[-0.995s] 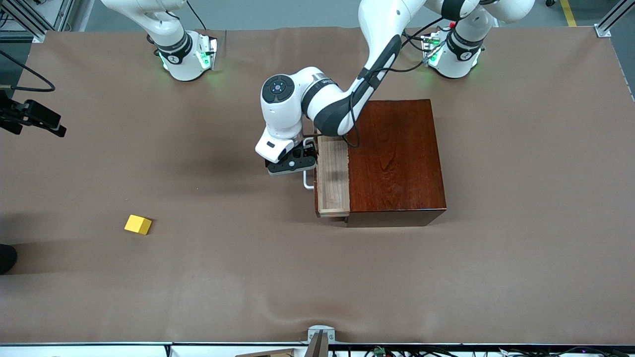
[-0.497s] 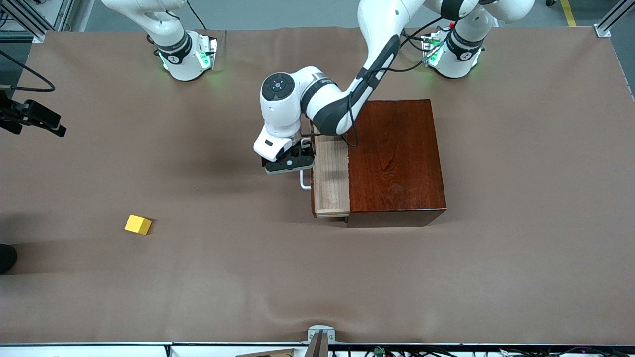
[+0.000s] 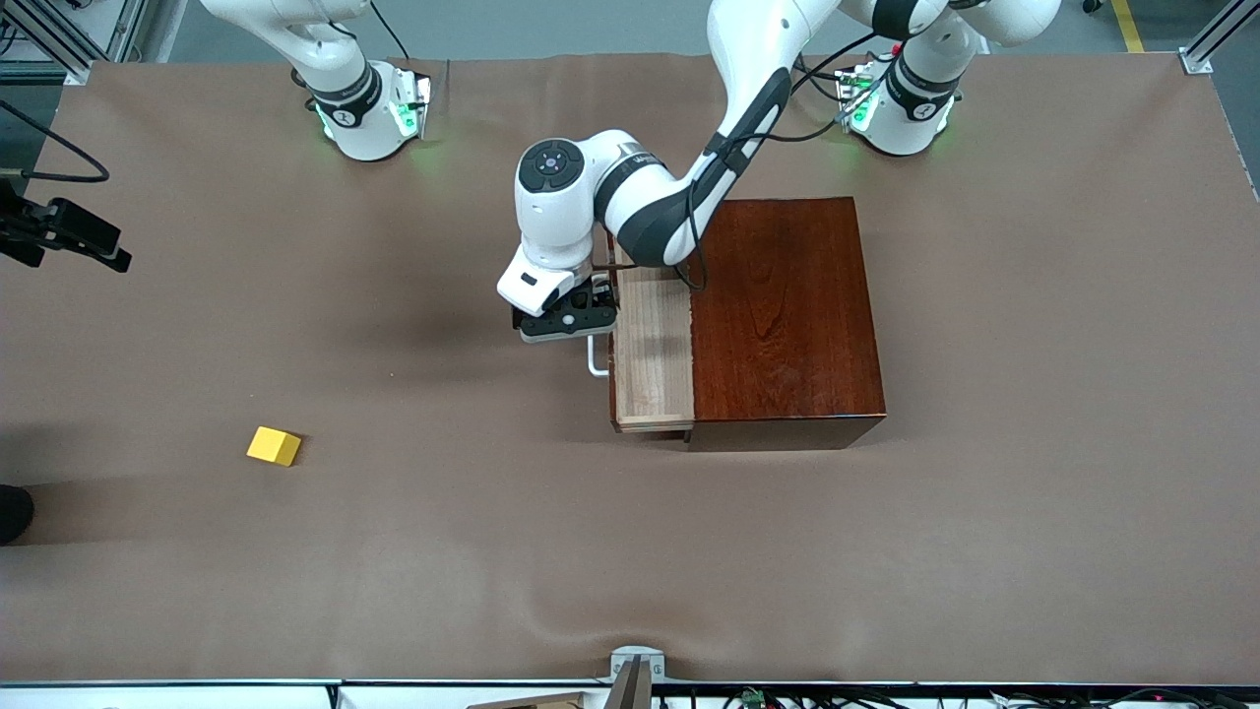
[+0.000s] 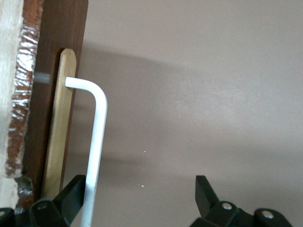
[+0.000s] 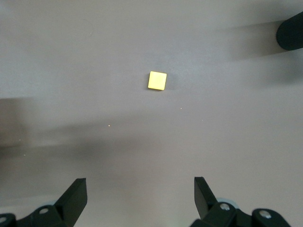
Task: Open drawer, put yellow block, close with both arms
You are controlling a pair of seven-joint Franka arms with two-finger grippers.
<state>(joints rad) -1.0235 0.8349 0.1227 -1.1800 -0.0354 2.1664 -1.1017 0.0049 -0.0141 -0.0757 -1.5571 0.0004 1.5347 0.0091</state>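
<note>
Yellow block (image 3: 274, 446) sits alone toward the right arm's end of your table (image 3: 1034, 492); the right gripper (image 5: 139, 201) hangs over it, jaws wide, empty. Left gripper (image 3: 564, 320), jaws spread, hooks the handle (image 3: 597, 358) of the part-open drawer (image 3: 652, 359). No writing is legible.

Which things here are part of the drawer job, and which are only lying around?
Job: drawer, part open; its white handle, hooked by the open left gripper; yellow block on the table; open right gripper above it.
Lying about: black camera mount at the table's edge.
</note>
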